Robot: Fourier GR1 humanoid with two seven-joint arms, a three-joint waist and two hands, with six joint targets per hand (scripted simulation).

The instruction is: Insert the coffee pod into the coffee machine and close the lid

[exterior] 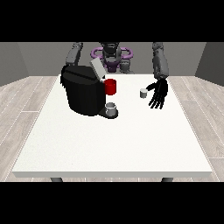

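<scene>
A black coffee machine (83, 94) stands on the white table (113, 140) at the view's left, with its grey lid (97, 68) tilted up and open. A small grey coffee pod (142, 92) sits on the table right of the machine. The hand at the view's right (158, 93) hangs just right of the pod with straight fingers pointing down, apart from it and holding nothing. The other arm (73, 54) goes down behind the machine, and its hand is hidden.
The machine's red pod holder juts from its right side. A grey cup (111, 108) rests on the machine's drip base at the front. The table's near half stretches toward the camera.
</scene>
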